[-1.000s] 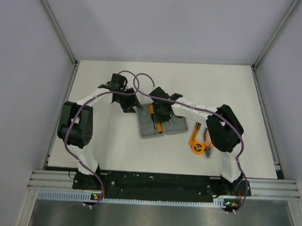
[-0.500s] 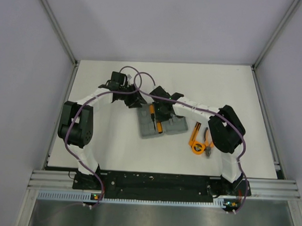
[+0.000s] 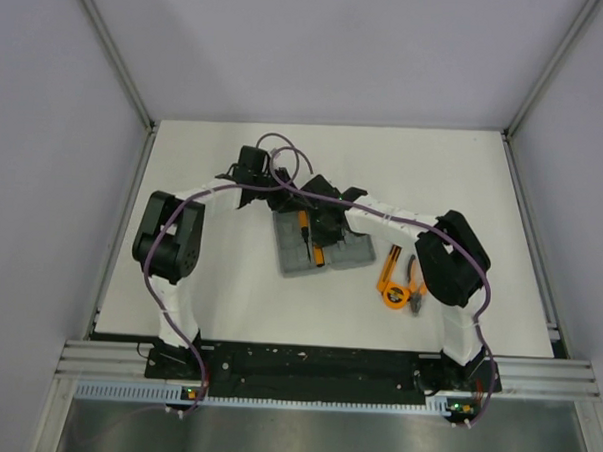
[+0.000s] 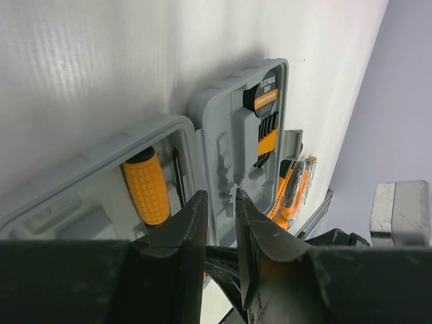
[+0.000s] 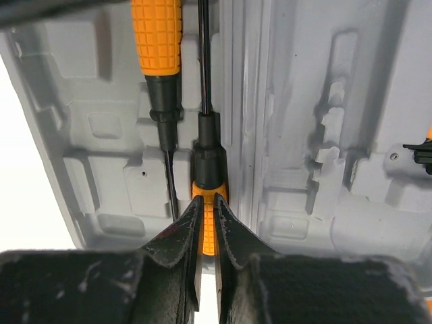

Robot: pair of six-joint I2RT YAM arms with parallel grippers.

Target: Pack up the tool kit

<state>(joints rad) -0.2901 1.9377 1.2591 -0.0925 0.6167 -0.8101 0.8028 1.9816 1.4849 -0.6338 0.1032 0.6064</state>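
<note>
The tool kit's grey case (image 3: pixel 352 252) lies open and flat in the middle of the table. Two orange-and-black screwdrivers lie head to tail in its left half (image 5: pixel 81 155). One orange handle (image 5: pixel 156 34) lies at the far end. The other handle (image 5: pixel 208 223) lies right under my right gripper (image 5: pixel 206 206), whose jaws are nearly together above it. My left gripper (image 4: pixel 221 202) hovers at the case's far edge (image 4: pixel 202 111) over the hinge, its jaws a narrow gap apart with nothing between them. Outside the case lie the pliers (image 3: pixel 416 283) and round tape measure (image 3: pixel 392 294).
A black roll labelled electrical tape (image 4: pixel 265 94) sits in the case's right half. Another orange tool (image 3: pixel 391 258) lies beside the pliers, right of the case. Both arms crowd over the case, their purple cables (image 3: pixel 285 150) looping above. Grey walls close in the table.
My left arm has swung right, to the case's far edge, and its jaws have narrowed. The right gripper has stayed over the screwdriver and closed up.
</note>
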